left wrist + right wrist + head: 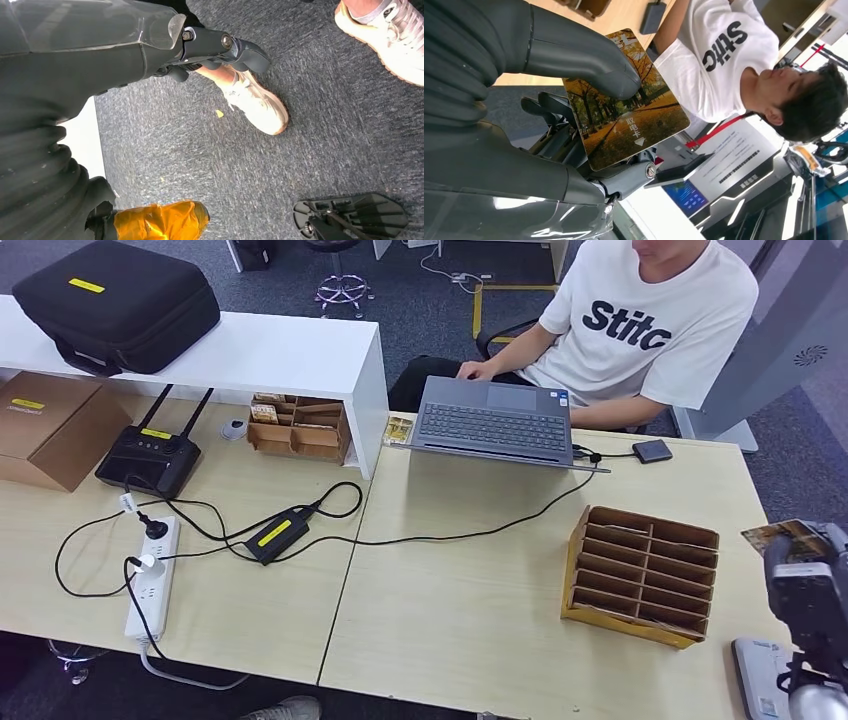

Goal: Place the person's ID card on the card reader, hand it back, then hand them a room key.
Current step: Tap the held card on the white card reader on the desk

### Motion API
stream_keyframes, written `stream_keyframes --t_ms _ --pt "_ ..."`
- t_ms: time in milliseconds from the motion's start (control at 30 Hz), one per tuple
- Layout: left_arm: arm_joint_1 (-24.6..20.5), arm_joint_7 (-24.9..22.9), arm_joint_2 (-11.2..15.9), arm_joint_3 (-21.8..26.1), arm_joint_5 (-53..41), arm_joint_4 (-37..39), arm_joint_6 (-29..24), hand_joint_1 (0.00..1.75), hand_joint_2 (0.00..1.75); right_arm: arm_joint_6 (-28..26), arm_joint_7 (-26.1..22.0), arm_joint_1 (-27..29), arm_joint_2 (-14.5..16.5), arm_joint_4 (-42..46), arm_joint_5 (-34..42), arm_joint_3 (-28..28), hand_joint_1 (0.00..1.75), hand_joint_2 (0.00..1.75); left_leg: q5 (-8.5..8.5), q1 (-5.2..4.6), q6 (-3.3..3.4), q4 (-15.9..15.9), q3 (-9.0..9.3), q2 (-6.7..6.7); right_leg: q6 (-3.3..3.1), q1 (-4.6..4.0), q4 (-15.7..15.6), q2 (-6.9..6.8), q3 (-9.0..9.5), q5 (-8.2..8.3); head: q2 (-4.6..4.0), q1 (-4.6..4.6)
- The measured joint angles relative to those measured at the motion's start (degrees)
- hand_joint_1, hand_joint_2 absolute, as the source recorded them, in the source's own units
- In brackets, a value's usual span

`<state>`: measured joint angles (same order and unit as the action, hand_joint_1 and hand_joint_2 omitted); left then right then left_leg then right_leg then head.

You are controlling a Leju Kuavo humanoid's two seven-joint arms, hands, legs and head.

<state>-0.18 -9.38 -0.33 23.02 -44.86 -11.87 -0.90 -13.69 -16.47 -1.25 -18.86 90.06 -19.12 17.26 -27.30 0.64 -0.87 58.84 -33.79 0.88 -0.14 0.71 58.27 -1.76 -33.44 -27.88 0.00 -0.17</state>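
Pinching one card point(626, 117) between its thick thumb and darker fingers, your right hand point(805, 585) sits at the table's right end, just beside the brown slotted card rack point(642, 573). You can see the card's autumn-tree print in the right wrist view, with the thumb point(589, 65) pressed flat on its face and the card's far end sticking out past the fingers toward the person in the white T-shirt point(650, 315). In the head view a corner of that card point(785, 534) peeks out above the hand.

Your left hand point(220, 50) hangs low over grey carpet, fingers curled in with nothing in them.

One flat grey card reader point(760, 675) lies on the table below the right hand, near the table's edge. One open laptop point(495, 422) sits in front of the person, whose hand rests at its far edge. One small dark device point(652, 450) lies just right of the laptop. A second, smaller cardboard rack point(298, 428) sits under the white shelf point(260, 350), and another card point(398, 429) lies beside the laptop's left corner.
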Motion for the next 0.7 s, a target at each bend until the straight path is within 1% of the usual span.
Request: stream_keyframes --t_ms 200,300,400,467,600,700 --pt "0.0 -0.1 -0.1 0.9 0.3 0.0 -0.2 0.00 1.75 -0.2 0.1 3.9 1.1 3.1 -0.2 3.7 1.75 1.75 0.00 -0.01 0.00 0.0 0.04 0.02 0.00 0.01 0.0 0.00 0.02 0.00 0.00 0.01" --pt "0.0 -0.3 -0.1 1.5 0.5 0.0 -0.3 0.00 1.75 0.6 1.7 5.4 1.1 3.9 -1.6 5.3 1.75 1.75 0.00 -0.01 0.00 0.0 0.05 0.03 0.00 0.01 0.0 0.02 0.03 0.00 0.00 -0.01" --pt "0.0 -0.3 -0.2 2.2 0.7 0.0 -0.4 0.00 1.75 4.5 5.4 7.4 0.4 3.9 -6.0 7.6 1.75 1.75 -0.01 -0.02 0.02 0.0 0.05 0.04 0.00 0.02 0.0 0.03 0.03 0.00 0.00 -0.01" --pt "0.0 -0.3 -0.2 2.7 0.5 0.0 -0.3 0.00 1.75 6.6 6.8 8.0 -0.1 3.1 -8.9 9.3 1.75 1.75 -0.02 -0.03 0.04 0.0 0.04 0.06 0.00 0.04 0.0 0.05 0.02 0.00 0.00 -0.01" --pt "0.0 -0.4 -0.3 3.2 0.0 0.0 -0.3 0.00 1.75 6.9 9.3 8.2 -0.7 0.9 -14.0 11.9 1.75 1.75 -0.03 -0.03 0.06 0.0 0.06 0.09 0.00 0.03 0.0 0.07 0.02 0.00 0.00 -0.01" --pt "0.0 -0.5 -0.3 3.7 -0.3 0.0 -0.4 0.00 1.75 6.8 10.8 8.1 -1.1 -0.7 -16.1 12.8 1.75 1.75 -0.03 -0.03 0.06 0.0 0.06 0.11 0.00 0.03 0.0 0.07 0.02 0.00 0.00 -0.01"
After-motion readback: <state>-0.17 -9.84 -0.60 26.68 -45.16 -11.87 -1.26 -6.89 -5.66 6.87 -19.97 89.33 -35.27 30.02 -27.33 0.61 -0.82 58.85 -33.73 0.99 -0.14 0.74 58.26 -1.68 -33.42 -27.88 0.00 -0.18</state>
